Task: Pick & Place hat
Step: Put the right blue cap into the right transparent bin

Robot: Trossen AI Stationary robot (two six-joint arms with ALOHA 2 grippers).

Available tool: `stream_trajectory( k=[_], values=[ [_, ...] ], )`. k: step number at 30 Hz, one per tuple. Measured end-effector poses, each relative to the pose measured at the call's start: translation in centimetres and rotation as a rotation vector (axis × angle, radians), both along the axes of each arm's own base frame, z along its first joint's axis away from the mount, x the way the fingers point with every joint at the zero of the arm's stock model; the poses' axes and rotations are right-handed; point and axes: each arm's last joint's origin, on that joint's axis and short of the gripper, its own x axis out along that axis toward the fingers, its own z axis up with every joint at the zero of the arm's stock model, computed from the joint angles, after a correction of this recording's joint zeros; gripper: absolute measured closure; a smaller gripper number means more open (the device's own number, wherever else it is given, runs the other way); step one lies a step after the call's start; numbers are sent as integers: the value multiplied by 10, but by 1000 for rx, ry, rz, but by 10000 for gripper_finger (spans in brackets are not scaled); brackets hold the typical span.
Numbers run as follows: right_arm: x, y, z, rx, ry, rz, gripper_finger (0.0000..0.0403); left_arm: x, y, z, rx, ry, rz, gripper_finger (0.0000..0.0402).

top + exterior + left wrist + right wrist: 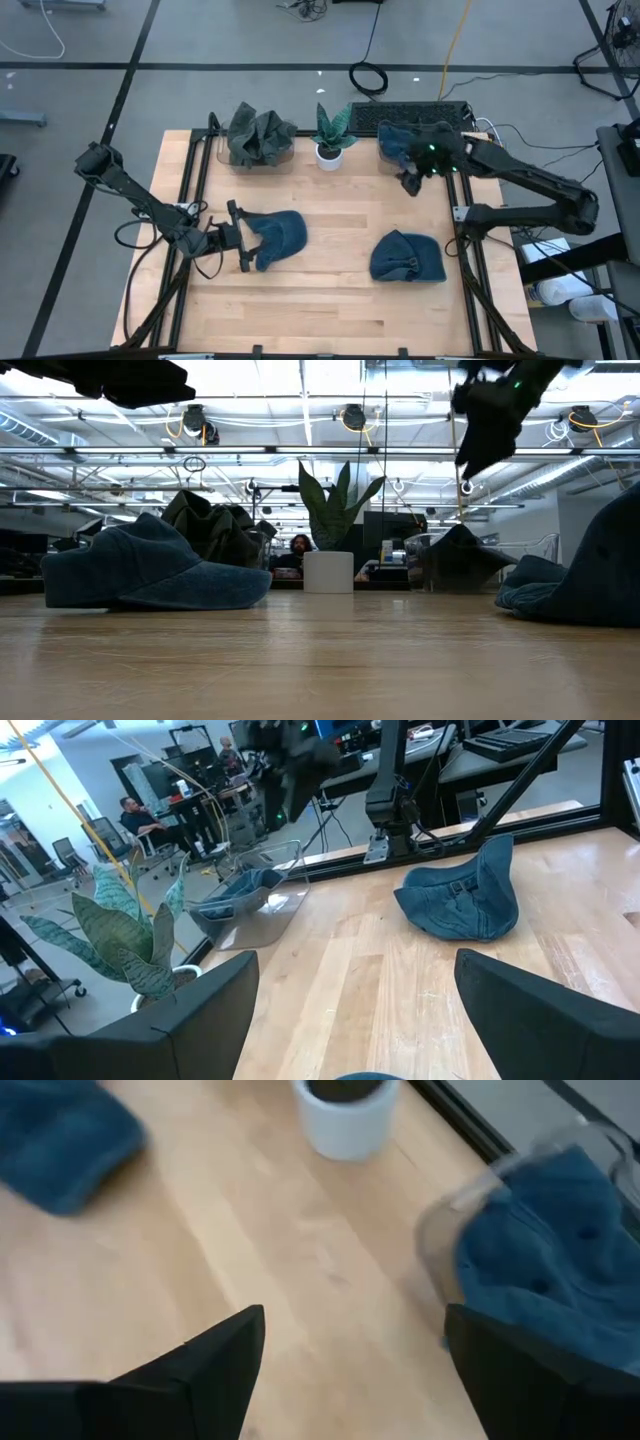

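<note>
From above, you are looking at the left hand [236, 236] raised high above the bench [330, 310], its fingers spread wide over the left edge of a blue denim hat [275, 238] without gripping it. A second denim hat [407, 258] is lying crumpled toward the right side. The right hand [412, 180] is hovering near the back right corner, beside a clear container [398, 150] holding more blue denim. A second container [260, 140] full of dark grey-green cloth is sitting at the back left, with a potted snake plant [330, 137] between the two.

At bench level, you are seeing the near hat [150, 568] resting flat, the plant [330, 540] behind it, and the right hand [490, 420] hanging high above the bench.

Through the left wrist camera, both fingers [540, 1020] are standing well apart, with the far hat [460, 900] lying beyond them.

Through the right wrist camera, the fingers [210, 1365] are gaping open and empty over bare wood, the container's denim [555, 1270] just beside.
</note>
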Motion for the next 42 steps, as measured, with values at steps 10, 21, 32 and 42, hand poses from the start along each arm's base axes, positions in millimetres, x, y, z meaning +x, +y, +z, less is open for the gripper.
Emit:
stream_trajectory(
  k=[10,21,32,42],
  values=[
    [-16,53,19,50,-141,72,110,0,0,0,-26,-7,2,57],
    [-16,103,15,358,-93,275,110,0,0,0,-75,-20,6,57],
    [-3,152,-3,508,100,337,110,0,0,0,-106,-27,8,57],
    [1,211,-63,335,619,357,110,0,0,0,-122,-32,9,57]
  ],
)
